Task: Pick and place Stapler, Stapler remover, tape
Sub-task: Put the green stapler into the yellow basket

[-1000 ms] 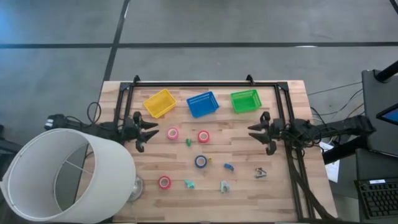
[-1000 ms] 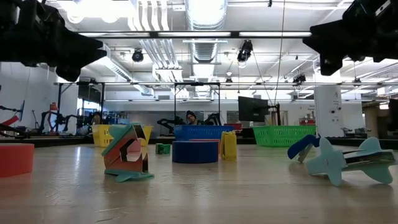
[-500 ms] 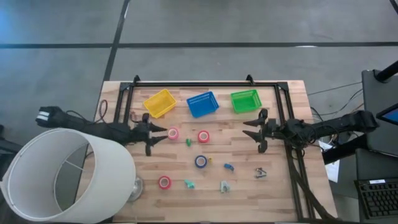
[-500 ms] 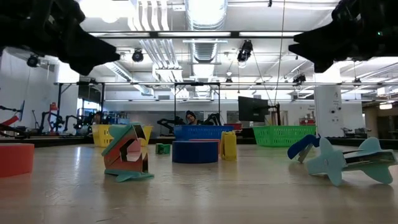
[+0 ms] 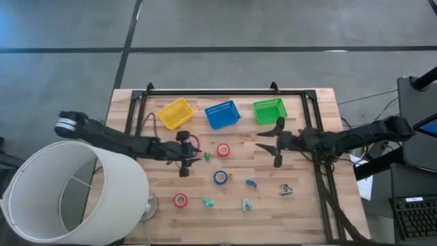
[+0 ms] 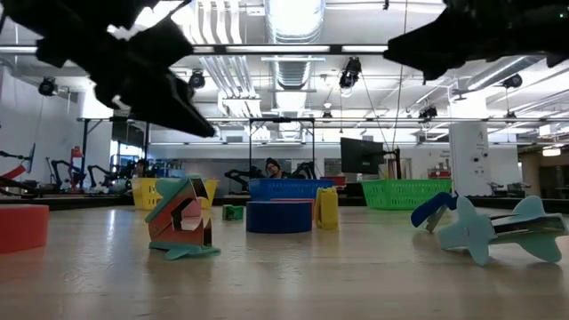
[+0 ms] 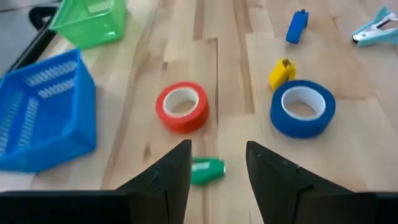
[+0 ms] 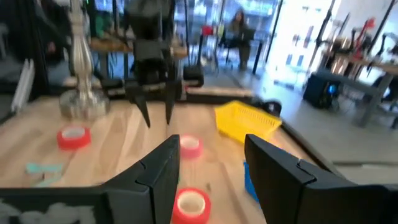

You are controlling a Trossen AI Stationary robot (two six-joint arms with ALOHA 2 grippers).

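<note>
Tape rolls lie flat on the table: red rolls (image 5: 223,149) (image 5: 180,200) and a blue one (image 5: 220,178). The pink roll (image 8: 189,146) lies under my left gripper (image 5: 192,153), which hovers open over the table's middle left, with a small green piece (image 7: 207,169) just ahead between its fingertips. My right gripper (image 5: 268,145) hovers open below the green basket (image 5: 269,111). A small blue stapler (image 5: 250,183), a dark staple remover (image 5: 285,190) and two teal pieces (image 5: 207,201) (image 5: 246,204) lie nearer the near edge.
Yellow (image 5: 175,113), blue (image 5: 222,114) and green baskets stand in a row along the far side inside a black frame (image 5: 225,92). A big white lampshade (image 5: 75,191) on a metal base (image 5: 149,205) covers the near left corner. A small yellow piece (image 7: 281,73) lies beside the blue roll.
My left gripper has reached from the table's left edge toward the middle, coming over the pink roll and dropping lower. My right gripper has moved toward the table's left, away from the right edge. Nothing on the table has shifted.
</note>
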